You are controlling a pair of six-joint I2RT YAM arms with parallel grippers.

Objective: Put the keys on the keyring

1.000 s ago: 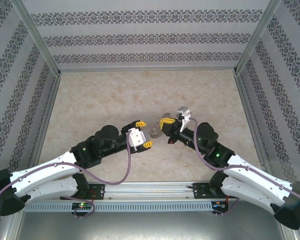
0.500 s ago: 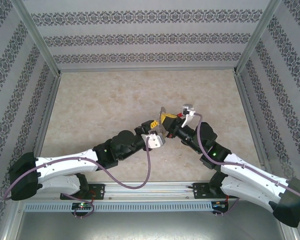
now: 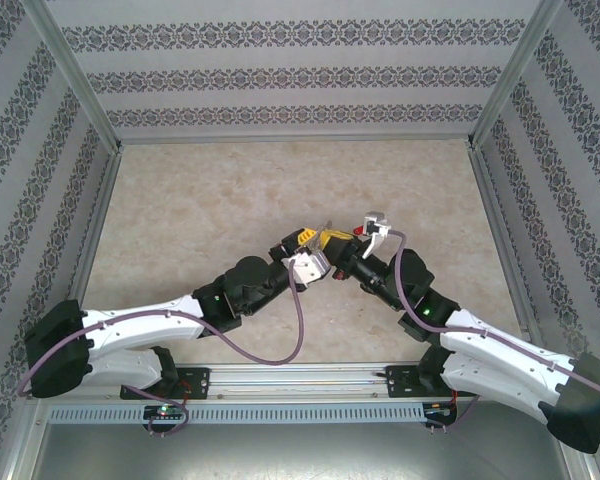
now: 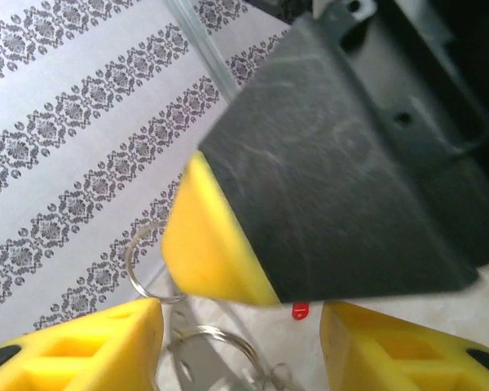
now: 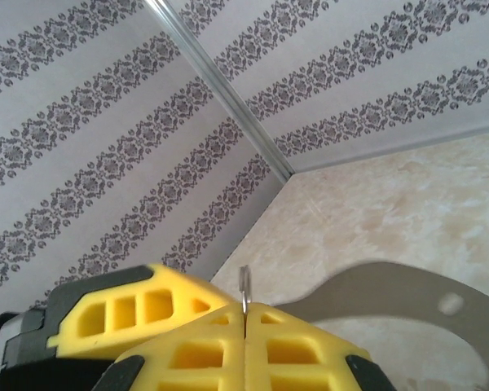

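My left arm [image 3: 140, 330] and right arm [image 3: 490, 350] both stretch out high and bend in, so my claws meet in the middle. My left gripper [image 4: 240, 346] holds its yellow fingers wide apart. My right gripper [image 5: 244, 330] pokes between them, pinched tight on the keyring [image 5: 244, 287].

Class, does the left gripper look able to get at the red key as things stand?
Probably not: the right gripper, shut on the keyring, sits between the open fingers of the left gripper, hiding most of the red key.
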